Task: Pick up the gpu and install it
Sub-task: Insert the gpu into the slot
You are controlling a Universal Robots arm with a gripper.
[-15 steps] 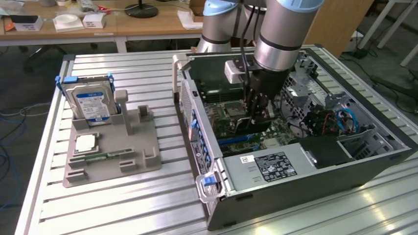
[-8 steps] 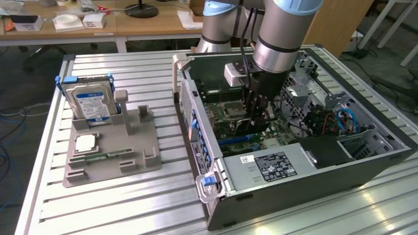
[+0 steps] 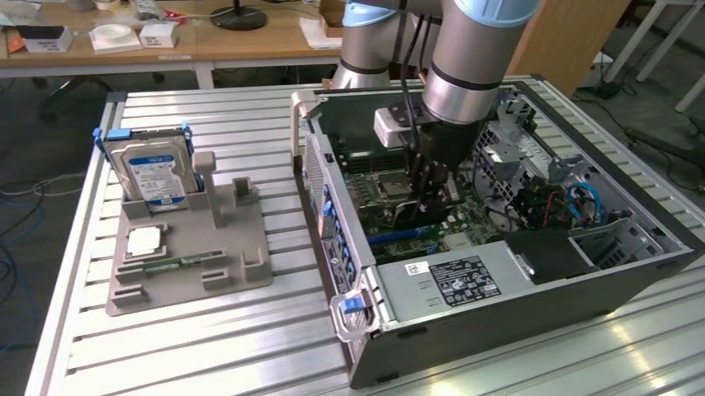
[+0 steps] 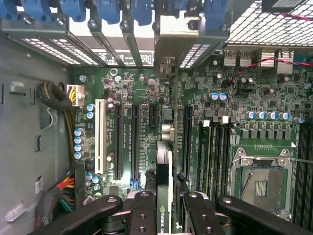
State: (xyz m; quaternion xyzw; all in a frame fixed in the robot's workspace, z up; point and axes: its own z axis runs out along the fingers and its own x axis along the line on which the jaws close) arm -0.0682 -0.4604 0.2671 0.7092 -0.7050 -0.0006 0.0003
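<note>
Hand point(image 3: 432, 198) closed on the gpu point(image 4: 164, 166), down inside the case point(image 3: 573, 272).
The gpu stood edge-on over the board point(image 4: 146, 88), among the long black slots point(image 4: 134, 142); contact was unclear. If its edge sat off the slot line, or the bracket missed the rear wall's opening, pressing down could jam or bend it.

Silver arm point(image 3: 463, 74) with pale blue joint caps point(image 3: 496, 10), black cable point(image 3: 409, 58), black jaws.

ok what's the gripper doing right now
Gripper: shut on the thin flat dark gpu card, held edge-on over the green motherboard.
</note>
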